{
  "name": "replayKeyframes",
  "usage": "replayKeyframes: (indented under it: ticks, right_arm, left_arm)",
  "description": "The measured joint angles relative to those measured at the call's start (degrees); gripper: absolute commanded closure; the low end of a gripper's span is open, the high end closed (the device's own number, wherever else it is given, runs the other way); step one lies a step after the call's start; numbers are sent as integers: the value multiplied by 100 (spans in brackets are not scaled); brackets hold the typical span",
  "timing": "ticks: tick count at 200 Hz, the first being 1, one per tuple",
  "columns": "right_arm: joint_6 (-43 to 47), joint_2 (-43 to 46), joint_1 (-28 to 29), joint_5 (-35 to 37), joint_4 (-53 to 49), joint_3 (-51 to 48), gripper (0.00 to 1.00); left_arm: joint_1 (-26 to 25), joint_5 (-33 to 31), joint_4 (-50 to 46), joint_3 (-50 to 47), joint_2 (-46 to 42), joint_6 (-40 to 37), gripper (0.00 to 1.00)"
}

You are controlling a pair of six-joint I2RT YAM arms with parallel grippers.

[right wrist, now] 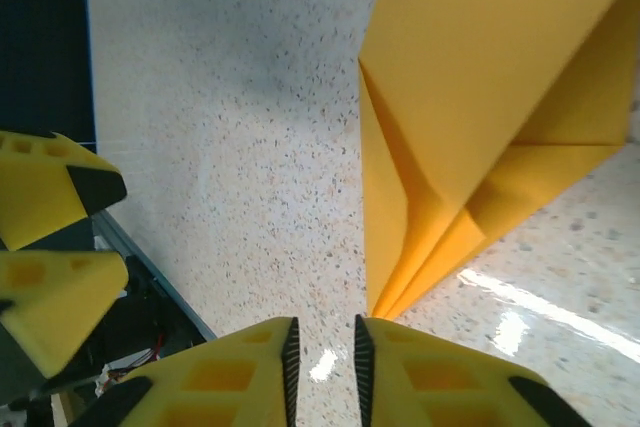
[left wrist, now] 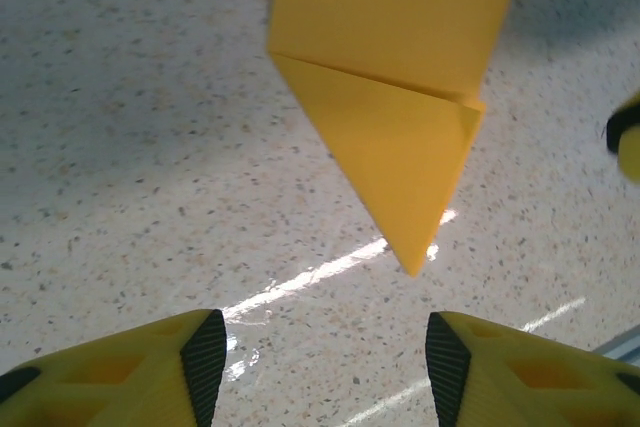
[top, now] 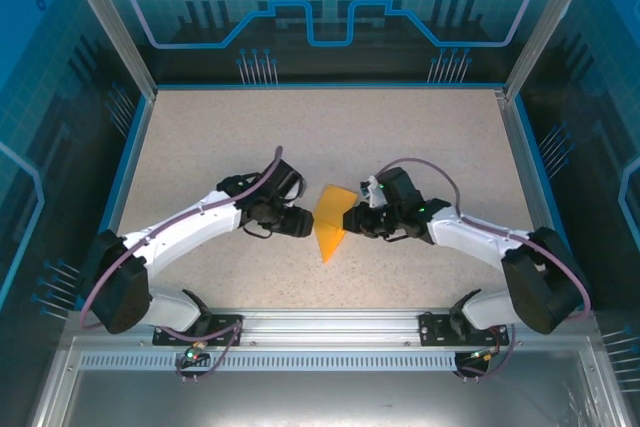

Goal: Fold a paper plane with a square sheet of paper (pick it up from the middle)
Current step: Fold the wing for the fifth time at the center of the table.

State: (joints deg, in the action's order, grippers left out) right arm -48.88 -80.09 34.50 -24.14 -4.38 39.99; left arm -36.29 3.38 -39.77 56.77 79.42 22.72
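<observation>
Mid-fold: creased, pointed paper (top: 331,219) on tabletop (top: 250,137). Left gripper (left wrist: 322,345) half open, empty, short of paper's tip. Right gripper (right wrist: 322,345) nearly closed at paper's edge; hold unclear. Next: confirm your pinch before creasing.

You have bare table (top: 300,137) beyond both arms; between the left gripper (top: 310,223) and right gripper (top: 349,219), the folded paper (top: 331,219) blocks your way.

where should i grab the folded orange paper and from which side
Grip the orange paper by its wide layered body, probably from the left, where the left gripper stands open beside it; the narrow near tip would likely bend.
</observation>
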Motion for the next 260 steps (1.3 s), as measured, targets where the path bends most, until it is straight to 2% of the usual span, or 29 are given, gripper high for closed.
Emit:
replayKeyframes:
  ticks: [33, 54, 138, 206, 260]
  right_arm:
    - [0, -671, 413, 334, 79, 393, 85]
    - [20, -942, 492, 603, 101, 466, 86]
    - [251, -1495, 496, 1174, 13, 472, 87]
    - [407, -1628, 483, 1213, 11, 455, 90]
    - [409, -1519, 424, 1106, 647, 55, 98]
  left_arm:
    - [636, 345, 446, -516, -42, 409, 41]
    - [815, 535, 649, -734, -39, 575, 41]
    - [835, 1012, 1202, -748, 319, 739, 41]
    - [833, 1510, 1919, -1027, 584, 1198, 41]
    - [684, 1602, 2608, -1165, 800, 1676, 42]
